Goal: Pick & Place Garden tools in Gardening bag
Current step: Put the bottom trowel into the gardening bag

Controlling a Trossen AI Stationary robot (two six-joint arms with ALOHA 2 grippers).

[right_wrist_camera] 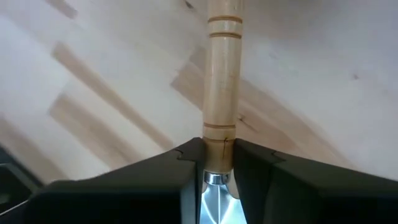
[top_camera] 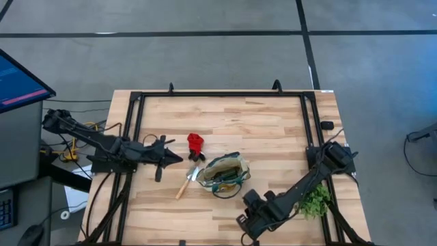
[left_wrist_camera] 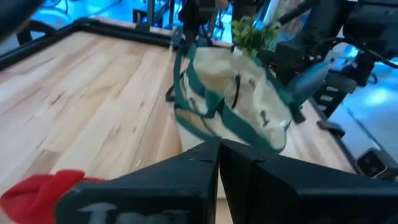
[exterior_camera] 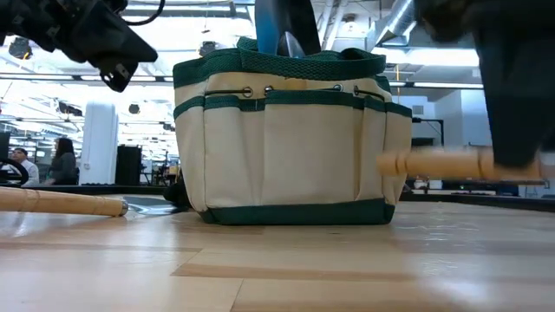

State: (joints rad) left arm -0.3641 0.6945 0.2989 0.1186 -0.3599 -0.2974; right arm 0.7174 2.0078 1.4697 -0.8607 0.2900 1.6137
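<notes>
The gardening bag (top_camera: 225, 175) stands upright on the table's middle; in the low view the bag (exterior_camera: 286, 139) has dark and teal tool parts (exterior_camera: 279, 26) sticking out of its top. A wooden-handled trowel (top_camera: 187, 182) lies flat on the table left of the bag. A small red item (top_camera: 195, 144) lies beyond the trowel. My right gripper (top_camera: 247, 220), near the front edge, is shut on a wooden-handled tool (exterior_camera: 442, 163). My left gripper (top_camera: 172, 158) hovers shut and empty left of the red item. My right gripper pinches the tool's wooden handle (right_wrist_camera: 219, 127) between its two fingers, at the end next to the metal ferrule (right_wrist_camera: 214, 180). The fingers come steeply from above and lie across the handle. The handle hangs level, clear of the table, its free end (exterior_camera: 388, 163) toward the bag.
A leafy green sprig (top_camera: 315, 200) lies at the table's right, beside my right arm. A black frame (top_camera: 218, 93) runs along the table's edges. Bare wood lies at the far half of the table and at the near left.
</notes>
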